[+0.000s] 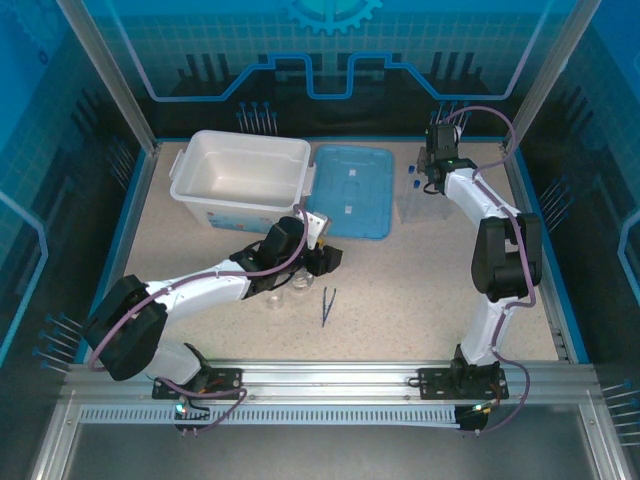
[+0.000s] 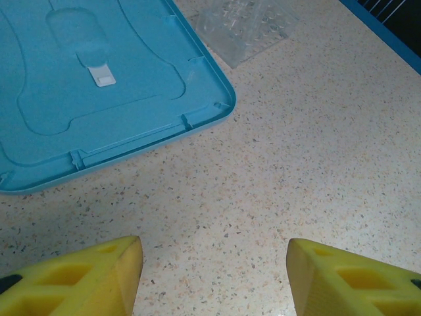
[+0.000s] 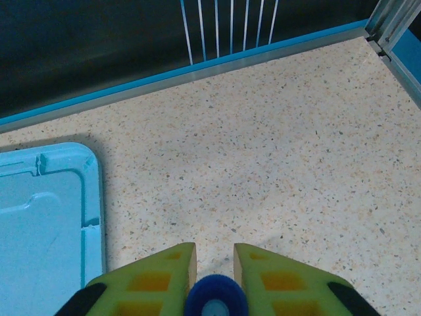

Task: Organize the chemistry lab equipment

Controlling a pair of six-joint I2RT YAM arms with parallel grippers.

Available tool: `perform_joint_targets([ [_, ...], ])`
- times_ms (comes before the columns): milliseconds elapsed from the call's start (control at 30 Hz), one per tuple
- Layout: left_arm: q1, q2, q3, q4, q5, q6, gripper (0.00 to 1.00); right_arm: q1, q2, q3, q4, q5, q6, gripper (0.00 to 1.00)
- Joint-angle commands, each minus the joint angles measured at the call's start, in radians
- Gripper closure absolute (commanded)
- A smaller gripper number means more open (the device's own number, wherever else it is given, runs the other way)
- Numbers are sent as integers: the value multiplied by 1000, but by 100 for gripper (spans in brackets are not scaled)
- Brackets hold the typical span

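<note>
**Top external.** The light-blue lid (image 1: pixel 350 190) lies flat and serves as landmark. White tub (image 1: pixel 240 208) just left of it, with a blue label strip on the near wall, too small to read. Left gripper (image 1: pixel 325 258) hangs off the lid's near-left corner. Clear glassware (image 1: pixel 297 291) and dark-blue tweezers (image 1: pixel 328 305) sit nearer than the lid, close together. Clear rack (image 1: pixel 425 205) stands right of the lid, with the right gripper (image 1: pixel 433 178) over it.

**Left wrist.** Left gripper (image 2: pixel 214 263) has its jaws spread wide with bare table between them. Lid (image 2: pixel 99 99) up-left, rack (image 2: pixel 247 26) beyond its corner. No writing.

**Right wrist.** Right gripper (image 3: pixel 215 263) has its pads close on either side of a blue cap (image 3: pixel 216 297). Pinching or merely flanking, I cannot tell. Lid (image 3: pixel 39 217) to the left.

**Handling, by judgement.**
- The capped tube is light, thin, brittle and slick. Take it at the cap, gently, and keep it upright.
- The glassware is fragile and rolls easily. Grip it across the body.
- The tweezers are stiff and flat. Pinch them mid-length.
</note>
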Motion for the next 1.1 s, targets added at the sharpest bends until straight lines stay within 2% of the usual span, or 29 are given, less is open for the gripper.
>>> perform_joint_targets([
  [0,9,-17,-9,-8,-11,-2,39,-9,-4,-7,11,-1,-4,75],
  [400,10,-38,-10,-19,-17,1,39,3,-56,-9,-10,-15,4,71],
  [800,9,-53,-8,-38,-36,-2,39,22,-297,-74,-70,-80,41,68],
  [1067,10,-79,-12,-57,-75,4,39,162,-449,-122,-124,-92,10,60],
])
